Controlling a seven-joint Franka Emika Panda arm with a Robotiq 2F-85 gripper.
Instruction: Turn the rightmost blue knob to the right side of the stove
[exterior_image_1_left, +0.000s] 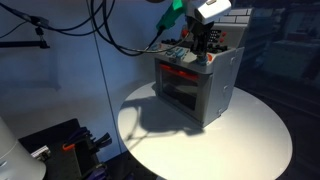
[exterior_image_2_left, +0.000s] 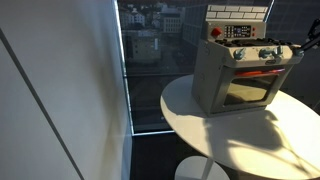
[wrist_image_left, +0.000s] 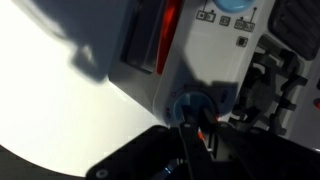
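Note:
A grey toy stove stands on a round white table; it also shows in an exterior view and in the wrist view. A row of blue knobs runs along its front panel above the oven door. My gripper comes down from above at the panel's end and reaches in from the frame's edge in an exterior view. In the wrist view my gripper has its two dark fingers close together on the end blue knob, pinching its ridge.
The oven door has a red handle and a window. The stove top carries burners and a back panel. Cables hang above. Dark equipment sits beside the table. A window wall is behind.

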